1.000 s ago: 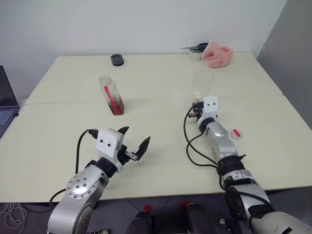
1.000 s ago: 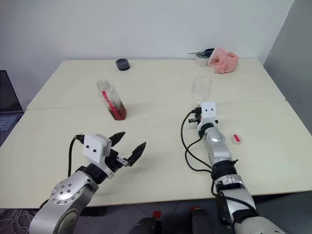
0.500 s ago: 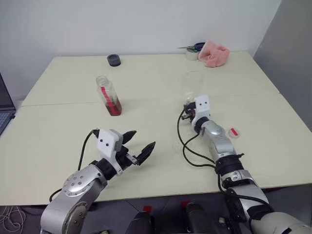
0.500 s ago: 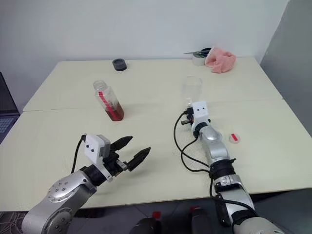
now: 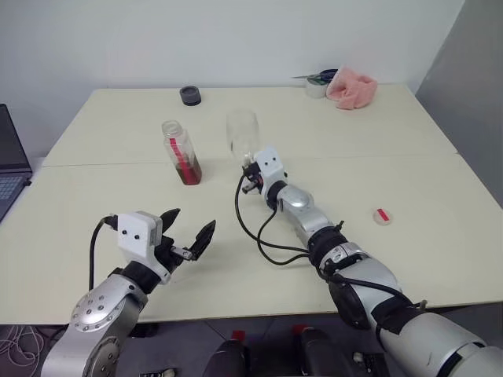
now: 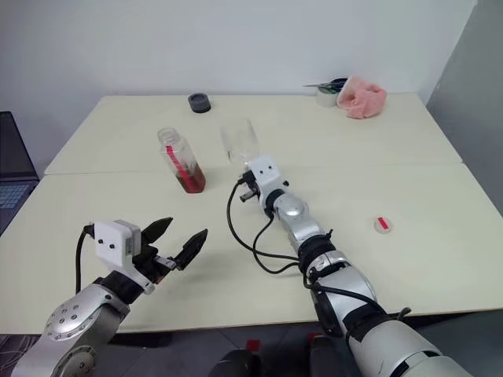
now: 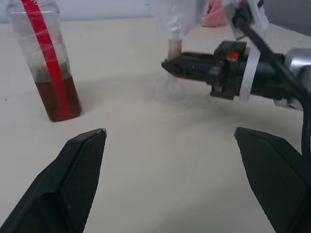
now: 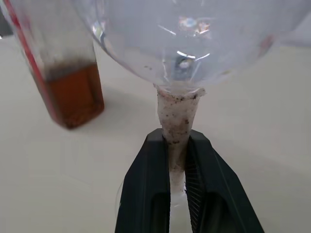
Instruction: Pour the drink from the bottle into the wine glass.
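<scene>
table [image 5: 409,181] mid-area bare | right claw [image 8: 176,160] clamps wine glass [image 5: 243,133] stem | left claw [image 5: 187,236] spread

You are looking at a plain office or lab test room. A bare white wall fills the top of the frame behind a wide cream table [image 5: 118,204] made of two joined tops. A laptop [image 5: 11,169] sits at the left edge, and tape rolls [image 5: 315,87] and a pink cloth [image 5: 351,86] lie at upper right.
</scene>
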{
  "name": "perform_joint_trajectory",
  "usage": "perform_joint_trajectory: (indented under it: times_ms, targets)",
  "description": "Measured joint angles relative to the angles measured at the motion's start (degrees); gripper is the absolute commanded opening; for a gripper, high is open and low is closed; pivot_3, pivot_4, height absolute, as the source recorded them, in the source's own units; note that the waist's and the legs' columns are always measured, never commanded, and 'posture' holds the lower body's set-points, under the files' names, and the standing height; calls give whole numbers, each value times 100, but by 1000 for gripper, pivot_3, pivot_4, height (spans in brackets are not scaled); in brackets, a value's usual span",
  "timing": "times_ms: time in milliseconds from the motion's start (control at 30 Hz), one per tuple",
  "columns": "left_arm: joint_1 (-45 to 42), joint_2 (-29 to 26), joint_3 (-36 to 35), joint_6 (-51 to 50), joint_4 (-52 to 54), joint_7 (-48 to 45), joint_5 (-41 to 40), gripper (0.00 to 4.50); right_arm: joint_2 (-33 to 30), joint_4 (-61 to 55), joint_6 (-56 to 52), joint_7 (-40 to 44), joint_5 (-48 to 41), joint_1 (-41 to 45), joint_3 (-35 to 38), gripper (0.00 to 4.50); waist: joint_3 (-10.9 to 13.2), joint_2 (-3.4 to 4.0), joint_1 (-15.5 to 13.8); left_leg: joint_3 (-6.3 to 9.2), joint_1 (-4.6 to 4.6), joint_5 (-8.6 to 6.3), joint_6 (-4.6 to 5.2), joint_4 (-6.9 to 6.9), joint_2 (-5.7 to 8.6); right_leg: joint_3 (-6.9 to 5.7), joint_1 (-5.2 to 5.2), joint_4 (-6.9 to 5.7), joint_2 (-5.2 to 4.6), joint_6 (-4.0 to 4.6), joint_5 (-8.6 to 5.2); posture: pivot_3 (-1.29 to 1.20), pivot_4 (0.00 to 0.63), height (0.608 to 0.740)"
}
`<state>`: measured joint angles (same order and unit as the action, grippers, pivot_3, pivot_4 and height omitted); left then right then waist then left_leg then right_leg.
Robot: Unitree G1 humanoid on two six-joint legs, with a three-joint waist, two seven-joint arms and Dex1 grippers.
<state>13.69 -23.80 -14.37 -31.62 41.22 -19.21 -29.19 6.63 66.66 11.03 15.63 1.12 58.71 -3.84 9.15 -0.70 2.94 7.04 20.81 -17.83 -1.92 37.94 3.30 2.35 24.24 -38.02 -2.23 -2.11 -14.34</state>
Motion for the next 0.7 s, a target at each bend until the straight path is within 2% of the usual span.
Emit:
perform_joint_trajectory:
  times_ms: [200, 633, 700]
  targets:
    - [200, 43, 1, 208, 0, -4, 141, 4500, -198, 220, 126, -90, 42, 100, 81, 159, 0, 0, 15, 6, -2, 0, 0, -1, -3, -1, -3, -4, 1, 1, 0, 0, 150, 740]
    - [-83, 49, 101, 234, -19, -21, 266, 4500, -266, 166, 358, -74, 189, -77, 86, 159, -1, -1, 3, 8, -4, 0, 0, 2, -1, -3, -8, -4, 1, 1, 0, 0, 150, 740]
    - [-130, 49, 154, 236, -47, -25, 294, 4500, -267, 163, 342, -76, 190, -87, 94, 891, -2, -1, 2, 8, -4, 0, 0, 1, -2, -3, -8, -4, 1, 1, 0, 0, 150, 740]
